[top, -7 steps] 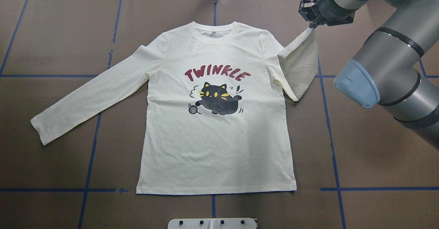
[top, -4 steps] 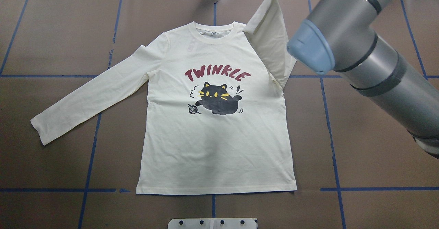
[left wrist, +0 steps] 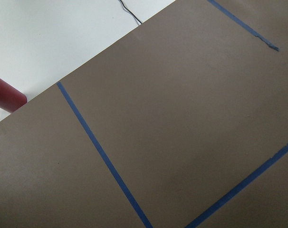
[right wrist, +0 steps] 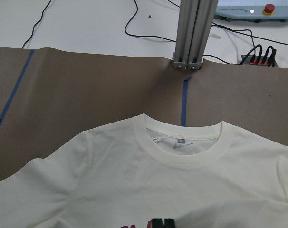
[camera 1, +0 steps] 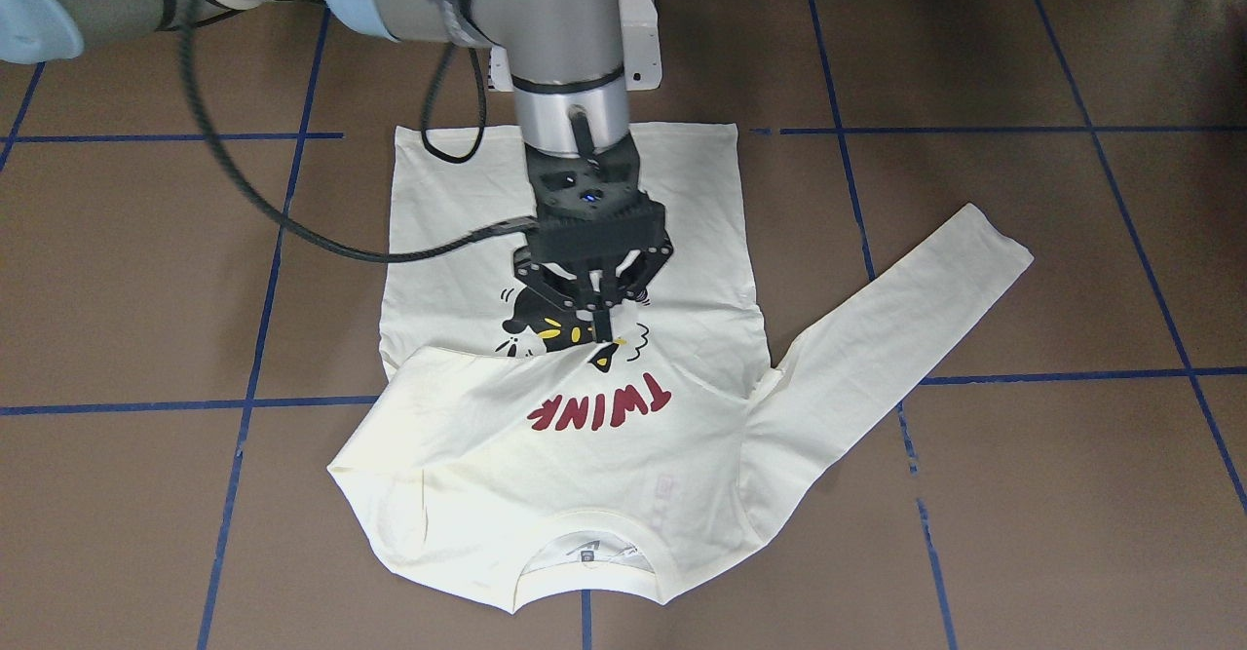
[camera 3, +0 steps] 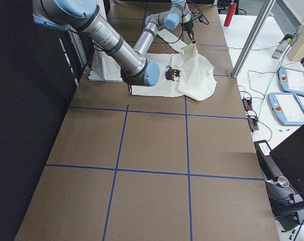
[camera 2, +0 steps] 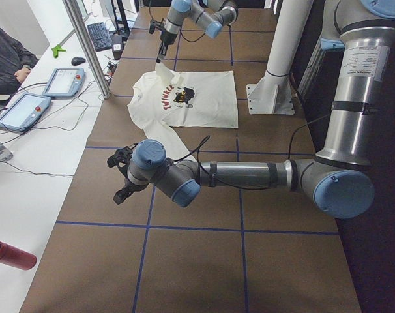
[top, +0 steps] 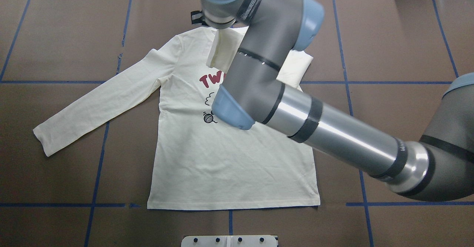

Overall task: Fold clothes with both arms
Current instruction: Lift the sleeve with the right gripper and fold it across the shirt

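Shirt lies print-up mid-frame on the worktop, one sleeve held across its chest. Right gripper jaws are closed on that sleeve's end. Left gripper hangs apart at lower left, and whether its jaws are closed I cannot tell.

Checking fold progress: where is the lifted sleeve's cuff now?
Front-facing view: the cuff is pinched in the right claw, just over the T-shirt's cat print.

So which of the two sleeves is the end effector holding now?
The sleeve on the robot's right: the right end effector pinches its cuff above the cat print. The left sleeve lies flat on the table, untouched.
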Motion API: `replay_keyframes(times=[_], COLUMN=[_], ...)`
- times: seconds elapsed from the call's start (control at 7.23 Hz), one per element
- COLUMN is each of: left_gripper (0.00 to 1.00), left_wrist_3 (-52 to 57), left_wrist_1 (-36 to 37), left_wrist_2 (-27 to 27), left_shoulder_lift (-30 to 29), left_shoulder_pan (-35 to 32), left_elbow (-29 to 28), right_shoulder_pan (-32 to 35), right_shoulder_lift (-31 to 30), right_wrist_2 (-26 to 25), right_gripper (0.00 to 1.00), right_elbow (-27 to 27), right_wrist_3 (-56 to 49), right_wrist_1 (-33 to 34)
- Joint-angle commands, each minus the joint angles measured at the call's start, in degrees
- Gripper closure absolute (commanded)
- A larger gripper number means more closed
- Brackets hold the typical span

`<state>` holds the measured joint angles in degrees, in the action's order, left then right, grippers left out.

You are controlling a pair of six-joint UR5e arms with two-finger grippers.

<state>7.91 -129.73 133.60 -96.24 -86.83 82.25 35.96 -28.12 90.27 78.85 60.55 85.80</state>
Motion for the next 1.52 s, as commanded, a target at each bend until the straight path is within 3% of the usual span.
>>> replay_keyframes(times=[0.0,0.28,0.69,0.83,0.97,1.24,1.38], left_gripper=[0.00,0.00,0.00,0.00,0.00,0.00,0.00], left_wrist_3=[0.0,0.0,0.0,0.0,0.0,0.0,-0.1], left_wrist_1=[0.0,0.0,0.0,0.0,0.0,0.0,-0.1], left_wrist_2=[0.1,0.1,0.0,0.0,0.0,0.1,0.1], left_shoulder_lift=[0.0,-0.1,-0.2,-0.1,-0.1,-0.2,-0.4], left_shoulder_pan=[0.0,0.1,0.0,0.0,0.0,0.1,0.1], left_elbow=[-0.2,-0.3,-0.2,-0.2,-0.2,-0.3,-0.2], right_shoulder_pan=[-5.5,-6.4,-8.1,-8.3,-8.3,-7.0,-5.0], right_shoulder_lift=[6.0,8.9,11.5,13.1,14.3,15.5,17.7], right_wrist_2=[-7.1,-7.2,-7.2,-7.2,-7.3,-6.7,-2.2], right_gripper=[1.00,1.00,1.00,0.54,0.01,0.00,0.00], right_elbow=[-15.0,-24.7,-25.8,-27.7,-29.4,-29.5,-29.0], right_wrist_3=[8.1,16.6,22.7,23.0,22.9,22.3,21.3], right_wrist_1=[-8.4,-16.9,-17.2,-17.1,-16.9,-14.3,-9.1])
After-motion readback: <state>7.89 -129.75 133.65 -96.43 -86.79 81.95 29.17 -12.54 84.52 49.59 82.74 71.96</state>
